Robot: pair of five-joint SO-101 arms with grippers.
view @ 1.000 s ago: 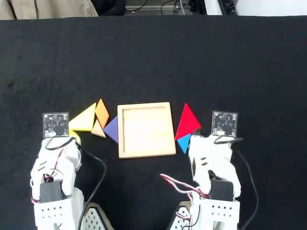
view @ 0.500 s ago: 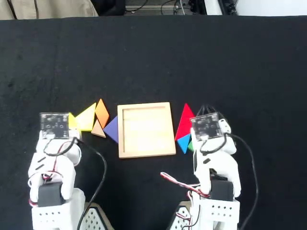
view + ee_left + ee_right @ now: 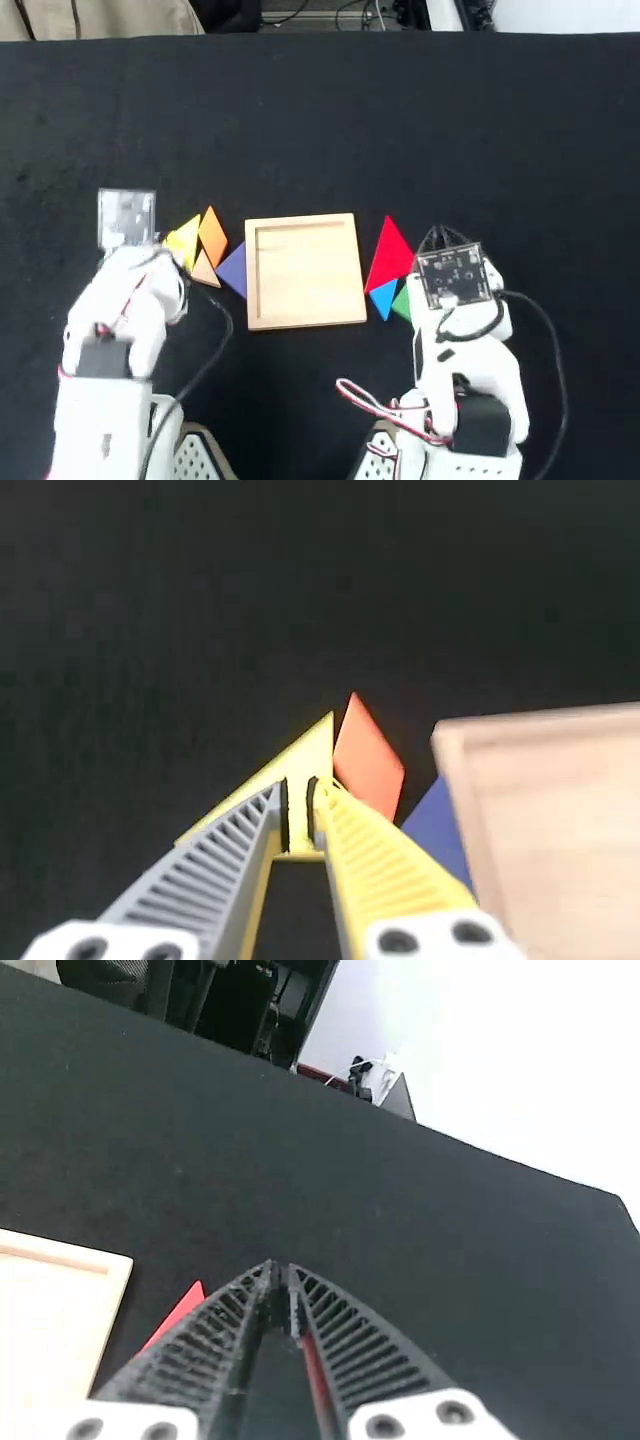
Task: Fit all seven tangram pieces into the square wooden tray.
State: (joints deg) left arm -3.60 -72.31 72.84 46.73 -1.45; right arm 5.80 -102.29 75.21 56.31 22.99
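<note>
Tray point(image 3: 305, 320) sits on the black desk point(image 3: 320, 120) between the two arms, inside bare, none of the seven pieces placed yet. Step in hand looks like the very first pick.

On the left arm's side of the tray:
- yellow triangle point(image 3: 183, 240), farthest out
- orange piece point(image 3: 212, 235), touching the yellow one
- small tan triangle point(image 3: 204, 268), just beside them
- purple triangle point(image 3: 233, 268), right against the tray's edge

On the right arm's side of the tray:
- red triangle point(image 3: 388, 255), near the tray's rim
- blue triangle point(image 3: 381, 297), below the red one
- green piece point(image 3: 402, 303), partly under the arm, shape unclear

Left hand point(image 3: 297, 805) is raised by the yellow triangle, fingers drawn to a thin slit, nothing held that I can see. Right hand point(image 3: 280, 1285) is to the right of the red triangle, fingers pressed together, empty.

Judgement: only the left arm is lined up on a big triangle, the right one points out over bare cloth. Next move calls for spreading the fingers first, since neither hand can take a piece as it stands. The pieces lie flat, so the likely way is to pinch an edge or slide one toward the tray. The yellow one touches the orange, so a push could drag its neighbour along.
</note>
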